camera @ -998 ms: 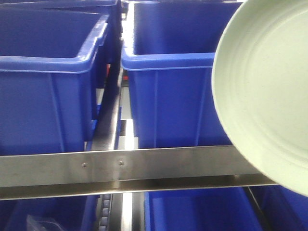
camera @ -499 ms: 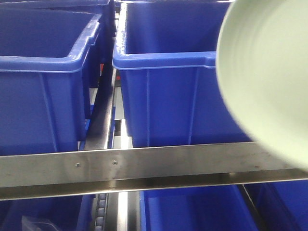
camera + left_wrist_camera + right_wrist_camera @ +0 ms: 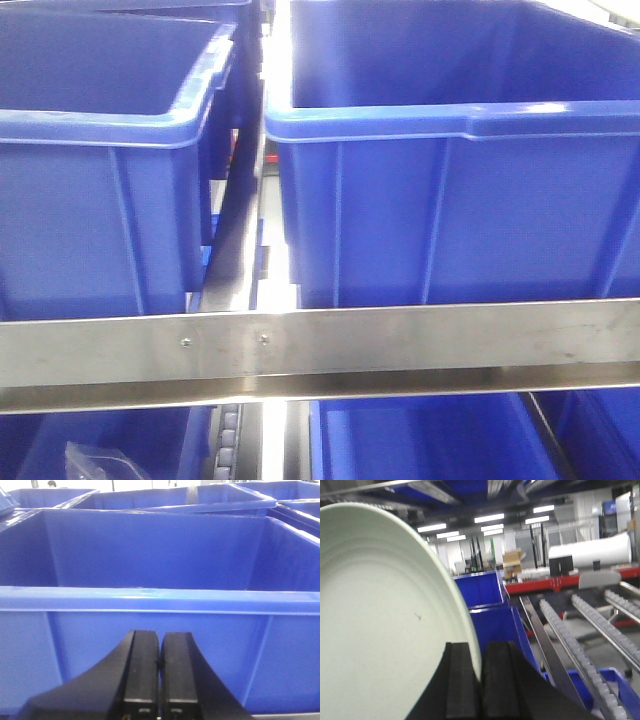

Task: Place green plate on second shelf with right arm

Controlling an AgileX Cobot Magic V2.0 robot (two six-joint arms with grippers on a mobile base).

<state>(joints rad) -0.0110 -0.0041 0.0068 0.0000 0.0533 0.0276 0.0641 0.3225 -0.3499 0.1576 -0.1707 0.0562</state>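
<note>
Progress: carrying stage; grasp done, placement judged outstanding. Item, green plate: rim clamped in right pincer, aloft, resting on no shelf, absent from front view. Idle unit, left pincer: closed on nothing, facing blue bin.

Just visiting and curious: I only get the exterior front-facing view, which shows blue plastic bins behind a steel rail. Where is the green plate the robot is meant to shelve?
Observer: It shows only in the right wrist view. The round pale sage-green matte plate fills the left side there, standing up on edge rather than lying flat.
Operator: Is something holding it like that?
Observer: Yes. The right gripper pinches the plate's rim between its two black fingers at the bottom of that view.
</note>
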